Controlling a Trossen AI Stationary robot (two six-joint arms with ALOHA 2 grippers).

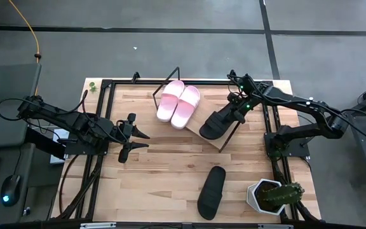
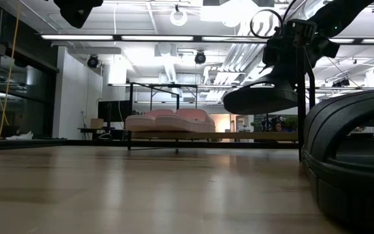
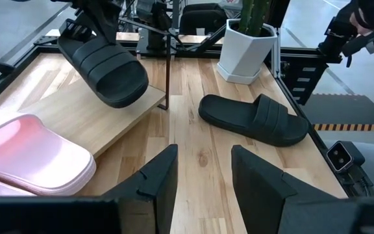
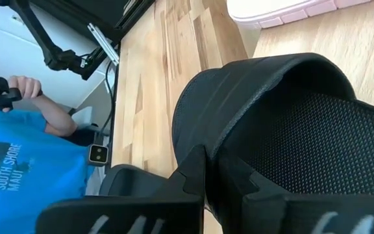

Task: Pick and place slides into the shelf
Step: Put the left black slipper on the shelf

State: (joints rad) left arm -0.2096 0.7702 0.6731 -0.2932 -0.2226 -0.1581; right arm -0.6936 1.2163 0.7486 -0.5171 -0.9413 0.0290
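The right gripper (image 1: 237, 109) grips one black slide (image 1: 218, 124) by its strap, just above the shelf (image 1: 229, 137); the slide's long axis runs roughly parallel to the pink pair (image 1: 178, 103) beside it. The left gripper (image 1: 134, 137) hangs partly open.

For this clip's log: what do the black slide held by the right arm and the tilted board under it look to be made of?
The black open-toe slide in the right gripper looks like moulded foam or rubber, matte: its footbed shows a fine dotted texture and the broad strap has moulded ridges. The tilted shelf board looks like light, unpainted wood with visible grain, on a thin black wire frame, probably metal.
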